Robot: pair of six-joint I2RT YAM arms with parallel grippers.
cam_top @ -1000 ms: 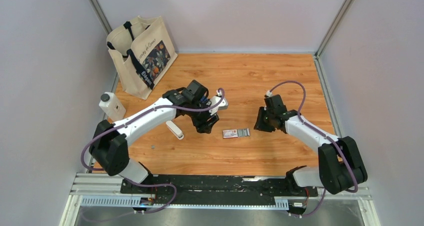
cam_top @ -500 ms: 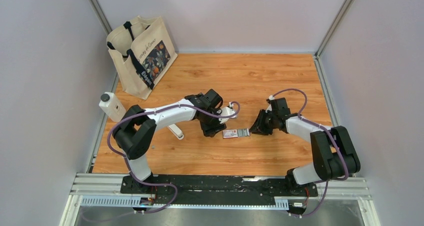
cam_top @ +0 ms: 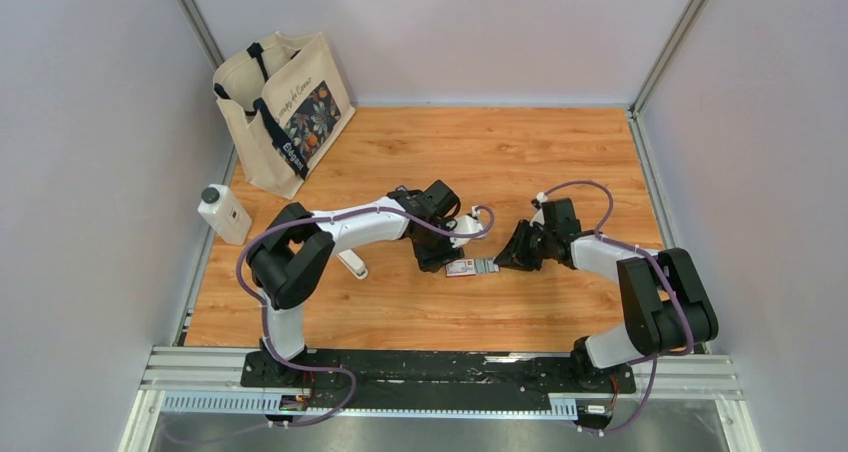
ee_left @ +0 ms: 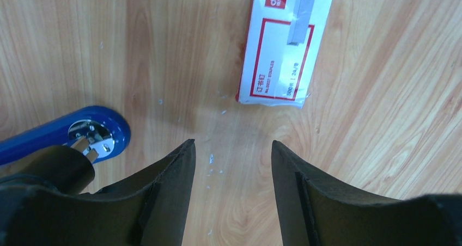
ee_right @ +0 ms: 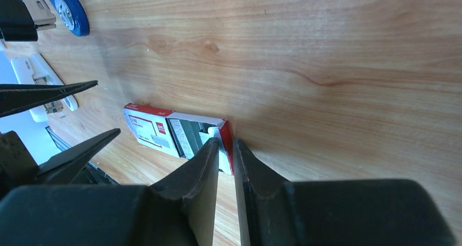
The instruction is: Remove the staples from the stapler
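We are holding the left pincer (ee_left: 233,143) open and empty, midway between the desk's side edges; the blue stapler (ee_left: 49,134) is lying just beside it, and we are moving towards the staple box. The right pincer (ee_right: 226,141), almost closed, is meeting the staple box (ee_left: 283,50); whether it is gripping, we cannot tell

You've got both claws low over the middle of the orange-brown wooden tabletop (cam_top: 520,152). Left claw (cam_top: 443,260) points down just beside the left end of the small red-and-white cardboard box (cam_top: 468,267). Right claw (cam_top: 505,260) is at the box's grey right end; you can't tell contact from up here. A slim white plastic bar (cam_top: 350,262) lies partly under the left forearm. The cream canvas tote bag (cam_top: 283,112) stands far left, and the white bottle with black cap (cam_top: 224,214) is at the left edge.
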